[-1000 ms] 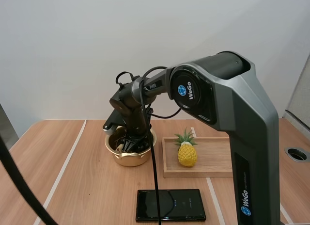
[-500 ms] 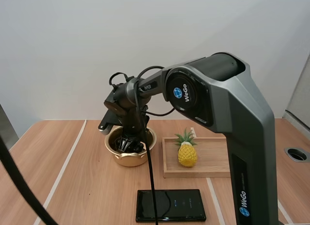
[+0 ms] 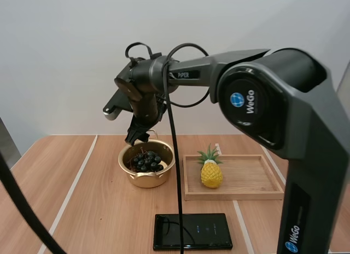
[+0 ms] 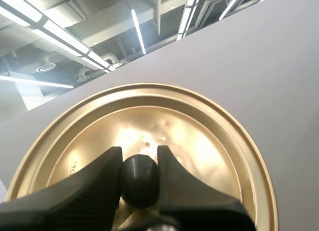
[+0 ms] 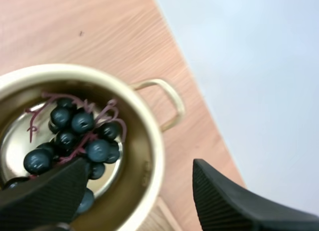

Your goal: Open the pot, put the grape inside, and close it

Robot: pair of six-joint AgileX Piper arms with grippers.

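Note:
The gold pot (image 3: 146, 176) stands uncovered on the table with a bunch of dark grapes (image 3: 145, 161) lying inside it. My right gripper (image 3: 136, 136) hangs just above the pot's back rim, open and holding nothing. From the right wrist view the grapes (image 5: 75, 136) rest on the pot's floor, inside the rim (image 5: 152, 141), below my right gripper (image 5: 139, 173), whose fingers stand wide apart. In the left wrist view my left gripper (image 4: 140, 156) is shut on the black knob (image 4: 140, 178) of the gold lid (image 4: 209, 136), held up in the air.
A toy pineapple (image 3: 211, 172) stands on a wooden tray (image 3: 257, 183) just right of the pot. A black phone (image 3: 192, 231) lies flat near the table's front edge. Bare wood stretches to the left of the pot.
My right gripper has risen out of the pot to above its rim, with the grapes left lying inside. The right arm swung upward.

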